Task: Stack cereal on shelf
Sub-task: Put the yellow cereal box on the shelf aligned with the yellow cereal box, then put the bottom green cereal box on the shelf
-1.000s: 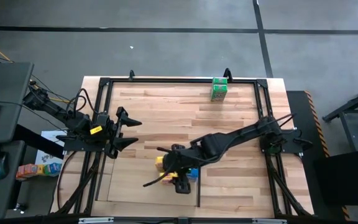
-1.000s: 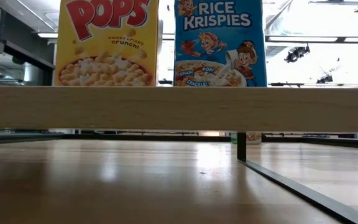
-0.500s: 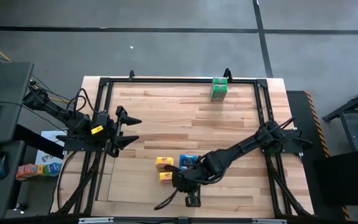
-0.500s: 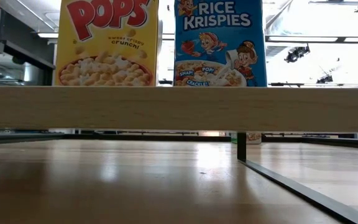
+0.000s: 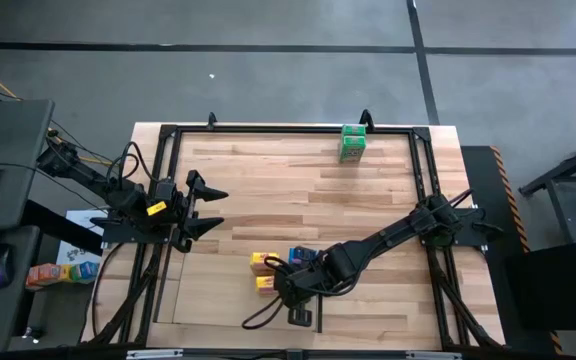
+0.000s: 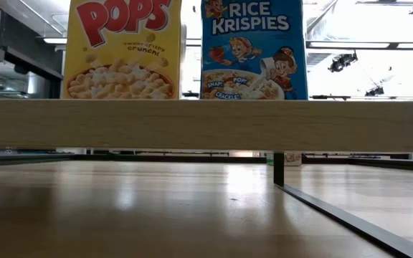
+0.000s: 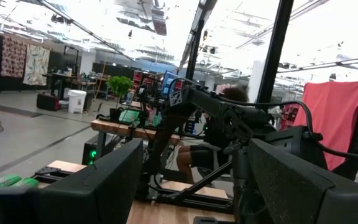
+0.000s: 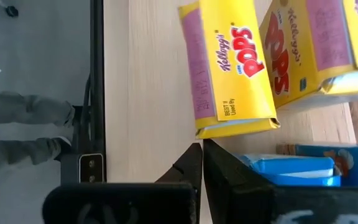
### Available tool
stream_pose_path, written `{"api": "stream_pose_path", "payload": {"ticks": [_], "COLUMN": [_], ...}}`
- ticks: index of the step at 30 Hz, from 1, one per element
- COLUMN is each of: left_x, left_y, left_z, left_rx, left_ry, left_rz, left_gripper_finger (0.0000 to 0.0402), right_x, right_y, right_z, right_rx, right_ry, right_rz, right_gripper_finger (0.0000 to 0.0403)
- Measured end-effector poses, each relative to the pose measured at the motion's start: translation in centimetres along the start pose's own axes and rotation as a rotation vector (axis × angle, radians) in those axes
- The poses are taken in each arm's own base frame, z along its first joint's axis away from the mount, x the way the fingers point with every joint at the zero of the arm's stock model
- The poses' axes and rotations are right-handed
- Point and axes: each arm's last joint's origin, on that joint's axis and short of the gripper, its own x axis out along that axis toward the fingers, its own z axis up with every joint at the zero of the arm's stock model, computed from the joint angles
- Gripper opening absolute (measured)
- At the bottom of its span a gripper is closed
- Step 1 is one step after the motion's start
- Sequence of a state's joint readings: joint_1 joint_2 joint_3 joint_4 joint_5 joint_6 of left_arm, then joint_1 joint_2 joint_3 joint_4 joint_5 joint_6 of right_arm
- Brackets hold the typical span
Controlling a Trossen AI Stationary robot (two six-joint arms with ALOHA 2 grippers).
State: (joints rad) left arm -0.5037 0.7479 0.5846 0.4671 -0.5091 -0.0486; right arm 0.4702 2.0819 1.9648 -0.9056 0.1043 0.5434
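Note:
Two yellow cereal boxes (image 5: 263, 272) and a blue one (image 5: 301, 257) stand upright on the pale flat shelf (image 5: 218, 305) near the table's front. The low view shows a yellow front (image 6: 120, 50) and the blue front (image 6: 253, 50). Green boxes (image 5: 353, 143) stand at the far edge. My right gripper (image 8: 201, 149) is shut, slanting down just on the near side of the blue box's top and beside the nearer yellow box (image 8: 229, 68). My left gripper (image 7: 191, 186) hangs open above the table's left side (image 5: 208, 210). My right gripper's shut fingers (image 8: 229, 171) stand close against the blue box's top edge (image 8: 303, 169), coming slanting down from the table's right. I cannot tell whether the outer side of the finger touches the box. Nothing is between the fingers.
A large black metal frame (image 5: 288, 128) runs around the tabletop. The shelf's thin black bar (image 6: 335, 215) lies right of the boxes. A loose cable loops off my right wrist (image 5: 258, 315). Bare wood spreads across the table's middle and far half. A person sits beyond the table (image 7: 197, 155).
My right gripper has swung off the boxes toward the table's near edge and sunk lower, then come a little back toward the table's left. The boxes that the arm covered now show. The boxes in the low view have kept still.

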Motion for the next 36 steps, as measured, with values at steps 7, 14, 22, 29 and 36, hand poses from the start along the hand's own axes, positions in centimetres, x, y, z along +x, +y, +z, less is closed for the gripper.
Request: {"api": "stream_pose_path", "payload": {"ticks": [7, 14, 22, 29, 36], "left_x": [0.0, 0.0, 0.0, 0.0, -0.7], "left_y": [0.0, 0.0, 0.0, 0.0, 0.5], "left_z": [0.0, 0.0, 0.0, -0.2, 0.7], "left_rx": [-0.002, -0.001, -0.018, -0.016, -0.029], "left_ry": [0.000, 0.002, 0.004, 0.018, -0.016], "left_rz": [0.000, 0.000, 0.000, 0.000, 0.053], "left_gripper_finger": [0.0282, 0.0282, 0.0282, 0.0282, 0.0282], "right_x": [0.0, 0.1, 0.1, -0.9, -8.3], "right_y": [0.1, -0.5, -1.0, -0.8, -1.9], "right_z": [0.4, 0.7, 1.2, 1.5, 2.3], "right_rx": [0.005, 0.015, 0.008, -0.030, -0.102], "right_ry": [-0.034, -0.051, -0.068, -0.049, -0.138], "right_rz": [0.018, -0.010, -0.009, 0.049, -0.069], "right_gripper_finger": [0.0000, 0.0000, 0.0000, 0.0000, 0.0000]}}
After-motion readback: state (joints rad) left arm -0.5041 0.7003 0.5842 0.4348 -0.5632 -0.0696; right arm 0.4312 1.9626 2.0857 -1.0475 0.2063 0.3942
